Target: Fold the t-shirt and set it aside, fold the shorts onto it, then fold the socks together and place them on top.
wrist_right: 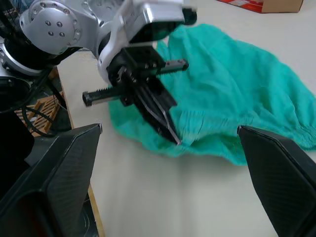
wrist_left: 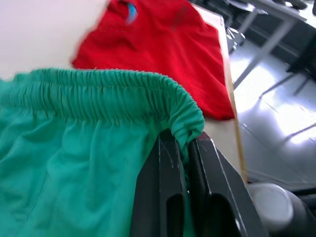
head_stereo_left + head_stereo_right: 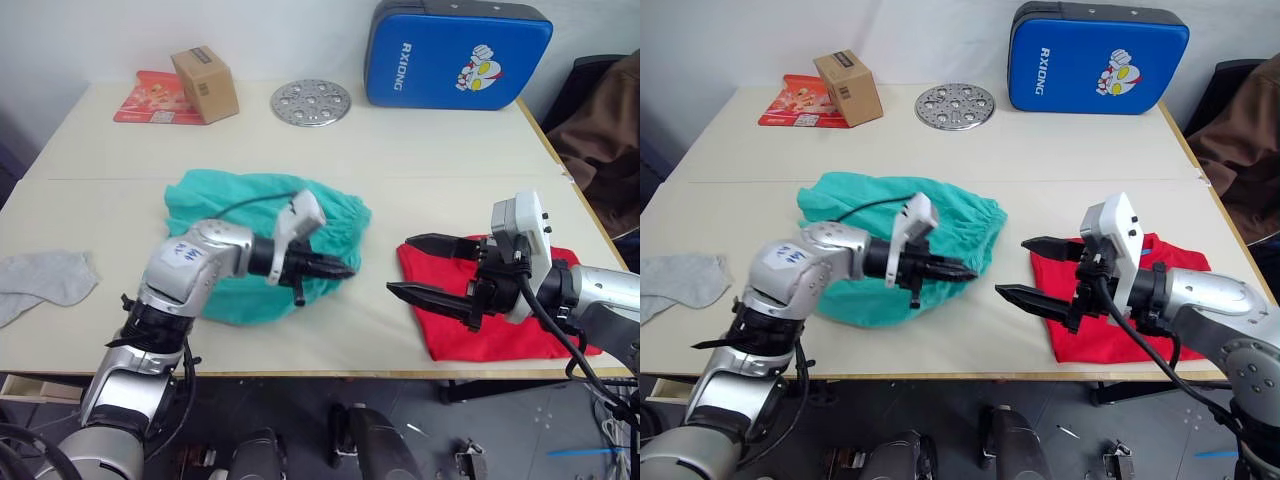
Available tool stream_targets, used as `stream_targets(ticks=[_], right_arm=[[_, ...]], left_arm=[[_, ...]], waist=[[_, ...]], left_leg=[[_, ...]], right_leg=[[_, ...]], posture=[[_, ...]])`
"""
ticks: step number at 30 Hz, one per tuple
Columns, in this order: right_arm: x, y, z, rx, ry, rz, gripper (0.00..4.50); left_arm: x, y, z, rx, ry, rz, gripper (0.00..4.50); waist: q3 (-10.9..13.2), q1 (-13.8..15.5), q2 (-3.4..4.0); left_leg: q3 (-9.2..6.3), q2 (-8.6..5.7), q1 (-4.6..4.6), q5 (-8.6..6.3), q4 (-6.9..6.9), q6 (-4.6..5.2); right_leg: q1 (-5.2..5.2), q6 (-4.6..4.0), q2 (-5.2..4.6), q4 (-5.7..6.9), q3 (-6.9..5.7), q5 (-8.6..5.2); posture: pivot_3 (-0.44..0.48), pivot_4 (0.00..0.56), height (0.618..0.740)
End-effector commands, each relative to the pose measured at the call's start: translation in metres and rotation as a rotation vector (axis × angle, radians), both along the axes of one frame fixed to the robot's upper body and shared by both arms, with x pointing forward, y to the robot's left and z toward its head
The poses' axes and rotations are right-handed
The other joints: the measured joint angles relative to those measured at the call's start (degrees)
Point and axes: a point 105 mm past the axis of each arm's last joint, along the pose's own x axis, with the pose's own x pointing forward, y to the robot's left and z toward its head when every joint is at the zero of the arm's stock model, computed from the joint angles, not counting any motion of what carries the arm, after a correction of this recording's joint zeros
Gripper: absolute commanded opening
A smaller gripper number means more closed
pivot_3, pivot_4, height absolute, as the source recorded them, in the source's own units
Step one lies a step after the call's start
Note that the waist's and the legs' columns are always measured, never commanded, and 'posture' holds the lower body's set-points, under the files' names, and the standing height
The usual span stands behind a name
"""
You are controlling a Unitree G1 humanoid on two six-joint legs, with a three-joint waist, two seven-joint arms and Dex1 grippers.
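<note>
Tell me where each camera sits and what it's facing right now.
Left and right eye: on the head, looking down over the table; both arms show, left pincer on the shorts, right pincer open over the t-shirt.
Left wrist: along its shut fingers at the waistband, t-shirt beyond.
Right wrist: between its spread fingers at the shorts and left pincer.
All four share the shorts.

Parts of the garments are lying covered or cut off

The left gripper (image 3: pixel 340 270) and its arm are covering the middle of the shorts (image 3: pixel 340 225), while the right gripper (image 3: pixel 415 268) and its forearm are hiding much of the t-shirt (image 3: pixel 500 335); its chest print is not showing. The socks (image 3: pixel 45 278) are running off the picture's edge, so one cannot tell whether both are there.
</note>
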Motion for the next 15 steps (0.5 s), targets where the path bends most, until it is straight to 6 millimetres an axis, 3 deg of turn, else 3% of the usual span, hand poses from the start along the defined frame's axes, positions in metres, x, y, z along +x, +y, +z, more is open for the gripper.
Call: stream_targets(ticks=[1, 8, 12, 14, 15], right_arm=[[-0.006, 0.003, 0.000, -0.040, -0.043, 0.019, 4.50], [-0.004, 0.003, -0.013, -0.094, -0.042, 0.006, 4.50], [0.000, 0.004, -0.021, -0.141, -0.057, 0.004, 4.50], [0.003, 0.006, -0.029, -0.200, -0.073, 0.024, 4.50], [0.004, 0.007, -0.033, -0.222, -0.080, 0.036, 4.50]], left_arm=[[0.004, -0.004, -0.004, 0.020, -0.009, 0.022, 0.30], [-0.004, 0.007, 0.024, -0.080, 0.029, -0.029, 2.46], [-0.006, 0.032, 0.045, -0.102, -0.012, -0.022, 3.84], [0.003, 0.050, 0.055, -0.094, -0.123, 0.048, 4.47], [0.009, 0.063, 0.053, -0.052, -0.189, 0.094, 4.47]], waist=[[0.01, -0.06, -0.01], [0.01, -0.05, -0.01], [0.01, -0.12, -0.01], [0.01, -0.06, -0.01], [0.01, -0.06, -0.01]], left_leg=[[-0.02, 0.00, -0.03, 0.00, 0.00, 0.00], [-0.08, 0.00, -0.10, -0.01, -0.01, 0.02], [-0.09, 0.01, -0.10, -0.01, -0.03, 0.02], [-0.09, 0.01, -0.09, -0.01, -0.05, 0.02], [-0.09, 0.01, -0.10, -0.01, -0.06, 0.02]], right_leg=[[-0.01, 0.01, 0.00, 0.00, -0.01, 0.00], [-0.05, 0.02, 0.00, -0.02, -0.06, -0.01], [-0.05, 0.03, 0.01, -0.03, -0.06, -0.02], [-0.05, 0.04, 0.01, -0.04, -0.07, -0.02], [-0.05, 0.04, 0.01, -0.06, -0.07, -0.03]], posture=[[0.000, 0.150, 0.740], [0.000, 0.150, 0.740], [0.000, 0.150, 0.740], [0.000, 0.150, 0.740], [0.000, 0.150, 0.740]])
